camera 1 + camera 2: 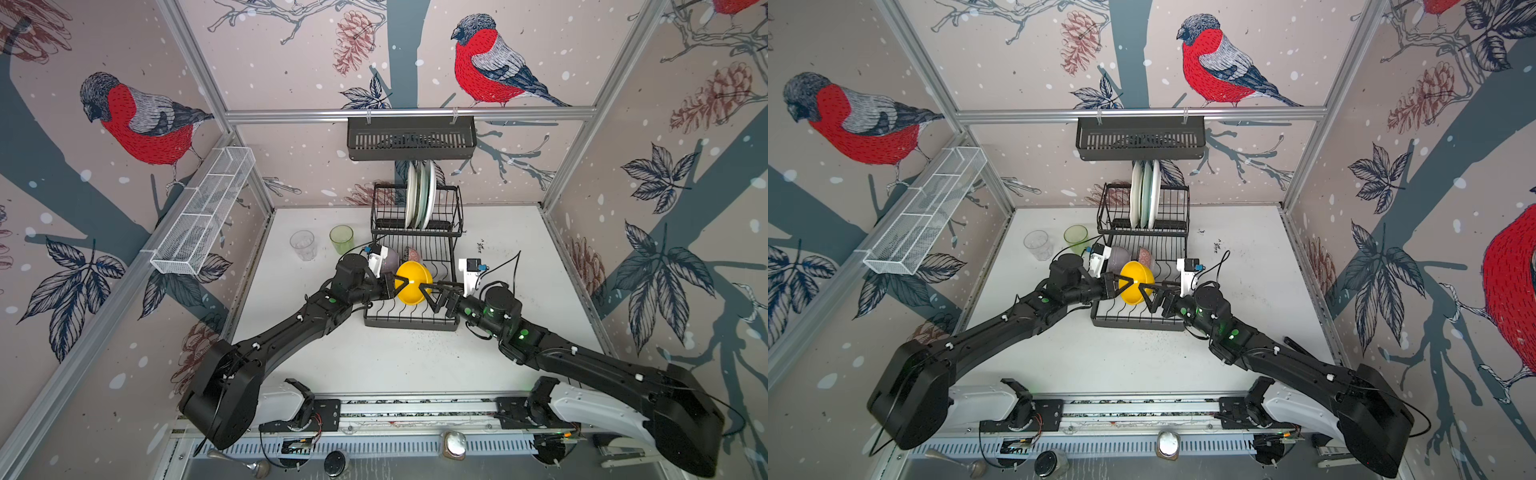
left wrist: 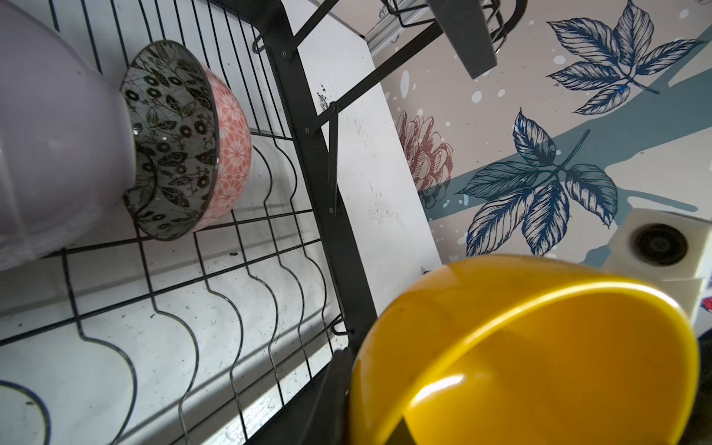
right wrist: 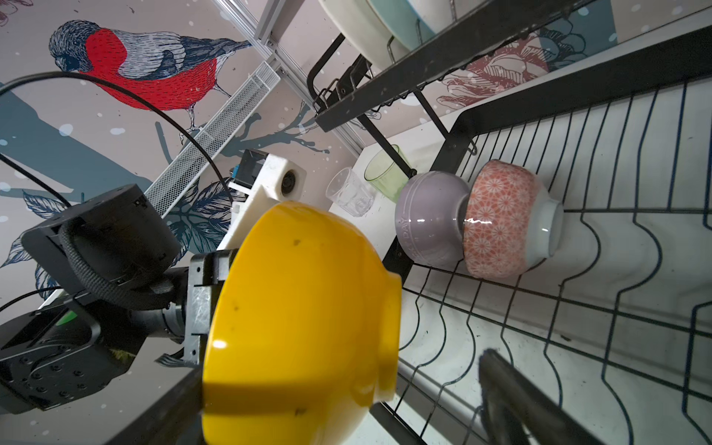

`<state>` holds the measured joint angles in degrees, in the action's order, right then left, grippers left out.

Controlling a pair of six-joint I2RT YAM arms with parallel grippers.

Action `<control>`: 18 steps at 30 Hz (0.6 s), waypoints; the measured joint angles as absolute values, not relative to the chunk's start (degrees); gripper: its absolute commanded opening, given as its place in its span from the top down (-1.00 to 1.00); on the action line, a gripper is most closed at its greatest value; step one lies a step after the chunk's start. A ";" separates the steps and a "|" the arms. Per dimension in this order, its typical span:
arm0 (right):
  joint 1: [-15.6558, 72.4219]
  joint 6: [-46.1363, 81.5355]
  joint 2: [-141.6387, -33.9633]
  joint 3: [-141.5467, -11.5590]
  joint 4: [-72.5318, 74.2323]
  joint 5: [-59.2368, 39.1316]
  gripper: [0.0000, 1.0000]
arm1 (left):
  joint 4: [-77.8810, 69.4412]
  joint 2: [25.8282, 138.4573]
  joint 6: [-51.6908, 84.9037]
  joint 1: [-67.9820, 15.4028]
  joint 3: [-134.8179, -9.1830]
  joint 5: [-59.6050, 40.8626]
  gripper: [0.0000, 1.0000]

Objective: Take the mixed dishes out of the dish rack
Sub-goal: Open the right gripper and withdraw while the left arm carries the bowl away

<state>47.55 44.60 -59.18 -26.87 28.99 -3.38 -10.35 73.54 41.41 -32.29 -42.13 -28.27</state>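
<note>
Gloss and deep colour mark the yellow bowl (image 1: 412, 287), tipped on its side at frame centre over the lower tier of the dish rack (image 1: 415, 325). Left jaws are pinched tight on its rim; right jaws gape fully around its opposite edge, contact unclear. Behind, the lilac bowl (image 3: 427, 219), embossed with letters ending "DAY", lies against the pink-patterned bowl (image 3: 497, 219). Left of the rack on the tabletop (image 1: 374, 361) stand the clear glass (image 1: 303, 245) and green glass (image 1: 341, 239). Farthest, three plates (image 1: 420, 195) stand upright on the upper tier.
</note>
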 measured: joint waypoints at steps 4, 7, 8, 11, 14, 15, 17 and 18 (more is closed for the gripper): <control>47.55 44.60 -58.04 -25.85 28.51 -1.56 -0.99 | -6.07 73.10 38.81 -31.99 -42.78 -26.22 1.00; 47.55 44.53 -56.97 -25.26 27.64 -0.34 -0.99 | -3.66 72.58 37.63 -31.81 -42.78 -25.08 1.00; 47.55 44.38 -56.64 -25.12 27.24 0.21 -0.99 | -3.03 72.40 37.50 -31.68 -42.78 -24.99 1.00; 47.55 43.48 -55.77 -24.82 25.93 1.52 -0.99 | -1.61 72.12 36.93 -31.64 -42.92 -23.79 1.00; 47.51 43.42 -55.09 -24.69 24.73 2.46 -0.99 | 1.15 71.96 35.51 -31.53 -43.92 -22.24 1.00; 47.46 43.35 -54.81 -24.62 24.34 2.96 -0.99 | 1.83 71.90 35.05 -31.33 -44.27 -21.85 1.00; 47.24 43.31 -54.11 -24.27 23.62 3.55 -0.99 | 3.44 71.40 34.20 -30.65 -44.88 -20.62 1.00; 47.16 43.29 -53.71 -24.03 23.33 3.73 -0.99 | 4.08 71.13 34.02 -30.11 -45.08 -20.53 1.00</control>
<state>47.16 43.29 -53.71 -24.03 23.33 3.73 4.08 71.13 34.02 -30.11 -45.08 -20.53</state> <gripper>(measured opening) 0.994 0.108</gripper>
